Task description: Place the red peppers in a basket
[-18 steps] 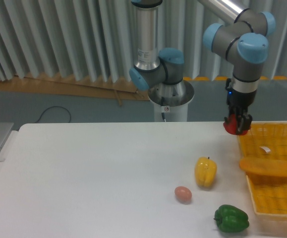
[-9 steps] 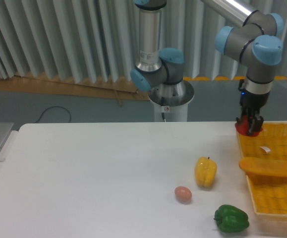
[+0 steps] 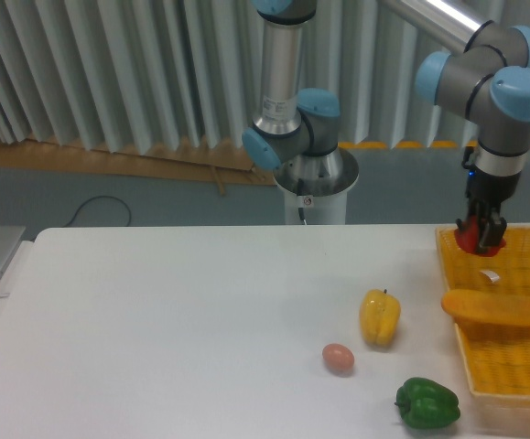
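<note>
Gripper (image 3: 481, 240) hangs straight down from the arm's wrist at the right of the scene, clenched around the red pepper (image 3: 478, 242), which shows as a small red lump between the dark fingers. Pepper and gripper sit above the far left corner of the basket (image 3: 521, 366), just inside its far-left rim, and the pepper is held up off the mesh floor rather than resting on it.

The basket is a yellow-orange mesh tray at the right edge of the white worktop (image 3: 173, 329), cut off by the picture's border. Inside it lies a long orange thing (image 3: 502, 307), set crosswise, and a small pale scrap (image 3: 490, 274) near the back; what either is cannot be told.

On the worktop to the left of the basket stand three things, well apart from the gripper: a yellow pepper (image 3: 380, 317), upright; a pinkish egg (image 3: 338, 358) just in front and to its left; and a green pepper (image 3: 427, 403) near the front edge, close to the basket's corner.
</note>
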Controlling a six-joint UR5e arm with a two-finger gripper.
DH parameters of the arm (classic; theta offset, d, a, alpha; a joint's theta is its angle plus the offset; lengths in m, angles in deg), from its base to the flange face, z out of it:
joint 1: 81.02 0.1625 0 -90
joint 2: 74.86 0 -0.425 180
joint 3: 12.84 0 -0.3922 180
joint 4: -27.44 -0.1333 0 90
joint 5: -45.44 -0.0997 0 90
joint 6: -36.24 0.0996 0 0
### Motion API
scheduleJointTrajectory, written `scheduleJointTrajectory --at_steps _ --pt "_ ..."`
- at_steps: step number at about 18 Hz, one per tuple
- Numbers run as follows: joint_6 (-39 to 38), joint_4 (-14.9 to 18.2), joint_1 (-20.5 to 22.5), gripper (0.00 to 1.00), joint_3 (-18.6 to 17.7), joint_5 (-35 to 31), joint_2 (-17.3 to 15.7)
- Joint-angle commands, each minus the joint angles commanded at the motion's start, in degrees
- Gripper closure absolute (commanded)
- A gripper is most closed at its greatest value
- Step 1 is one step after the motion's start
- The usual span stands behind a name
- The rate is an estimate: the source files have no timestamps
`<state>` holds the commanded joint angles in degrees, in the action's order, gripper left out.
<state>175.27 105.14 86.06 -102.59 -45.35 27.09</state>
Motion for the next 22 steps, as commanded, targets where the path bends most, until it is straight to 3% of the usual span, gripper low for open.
scheduleJointTrajectory --at_steps 7,10,11,12,14,22 --pt "0.0 -0.7 -0.1 0.58 0.7 0.0 0.6" --pt "0.0 -0.7 -0.2 0.39 0.7 0.0 1.1" --pt "0.0 -0.8 -0.3 0.18 0.7 0.0 1.1" --pt "0.0 -0.8 -0.4 0.09 0.7 0.0 1.4" --pt "-0.2 -0.8 -0.5 0.00 0.7 0.0 1.5" --pt "-1.2 -0.8 -0.6 0.00 0.7 0.1 1.6"
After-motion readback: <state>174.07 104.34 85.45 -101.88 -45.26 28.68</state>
